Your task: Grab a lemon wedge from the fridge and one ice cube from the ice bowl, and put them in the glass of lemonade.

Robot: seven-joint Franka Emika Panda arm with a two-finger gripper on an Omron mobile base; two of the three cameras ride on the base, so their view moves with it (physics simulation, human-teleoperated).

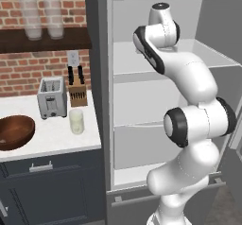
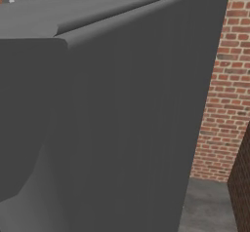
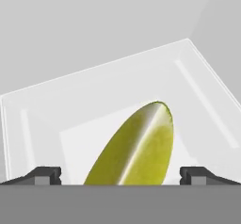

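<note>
Lemon-pick step: gripper [image 3: 120, 173] spread wide, empty, straddling the yellow-green lemon wedge [image 3: 136, 148] on a white tray [image 3: 197, 86] inside the dark grey fridge [image 1: 106, 77]. Contact unclear, probably none. Next: descend, close.

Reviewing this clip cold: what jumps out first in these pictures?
The white arm reaching into the open fridge dominates the left base view. In the hand view, the yellow-green lemon wedge lies on a white shelf between the fingertips of the open gripper. Left of the fridge, the counter holds the ice bowl and the glass of lemonade.
</note>
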